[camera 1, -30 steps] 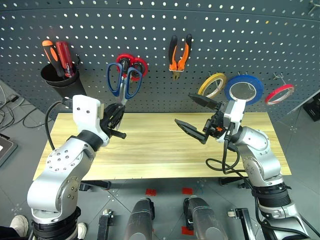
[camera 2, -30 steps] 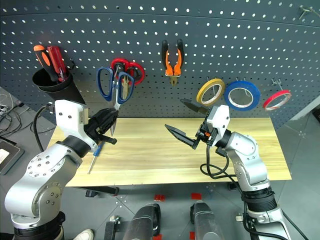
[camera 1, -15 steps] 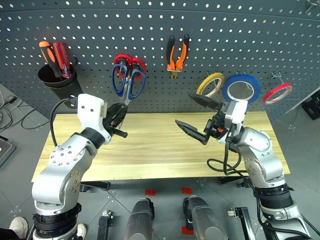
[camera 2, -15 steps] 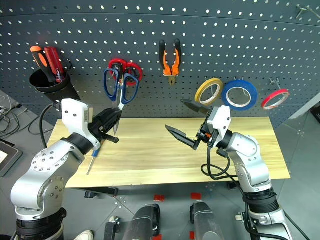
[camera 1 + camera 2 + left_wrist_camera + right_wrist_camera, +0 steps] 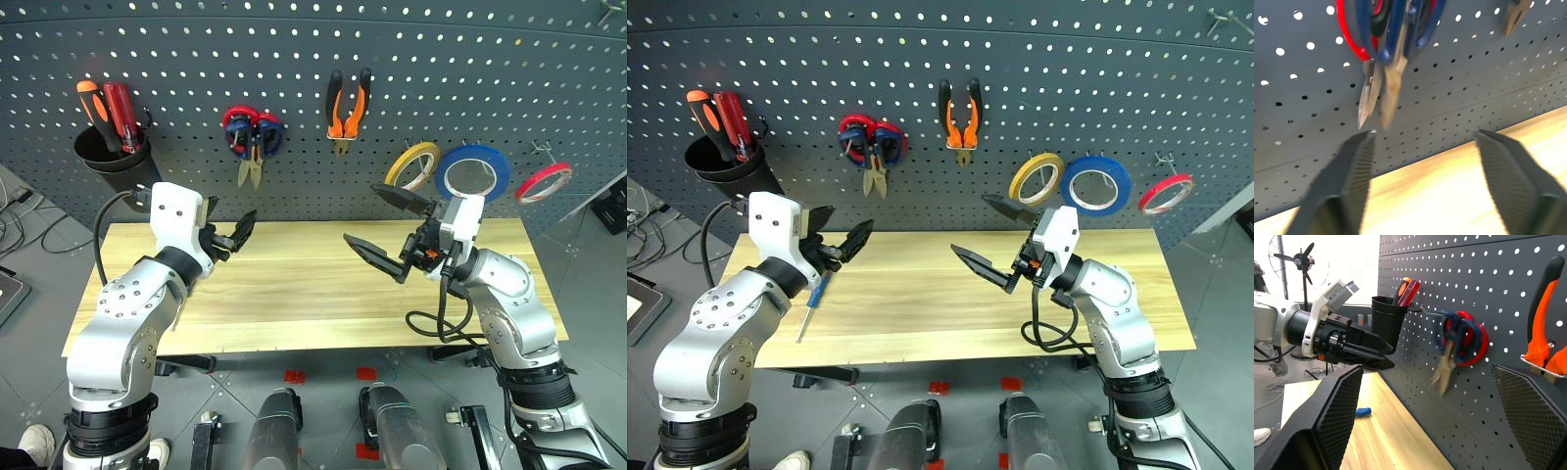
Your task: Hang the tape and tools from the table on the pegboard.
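Our left gripper (image 5: 844,244) has just opened wide, leaving the dark-blue-handled steel scissors (image 5: 878,154) hanging on the dark grey perforated pegboard (image 5: 1038,69) above it, while our right gripper (image 5: 997,235) stays wide and empty; we judge the slim blue-handled screwdriver (image 5: 814,301) comes next.

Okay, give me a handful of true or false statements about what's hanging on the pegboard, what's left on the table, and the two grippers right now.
1. The dark-blue-handled steel scissors hang on the dark grey pegboard. True.
2. The left gripper grips those scissors. False: it is open and empty.
3. The slim blue-handled screwdriver hangs on a hook. False: it lies on the pale wood table.
4. The wide blue tape roll hangs between a yellow roll and a red roll. True.
5. The right gripper is open. True.
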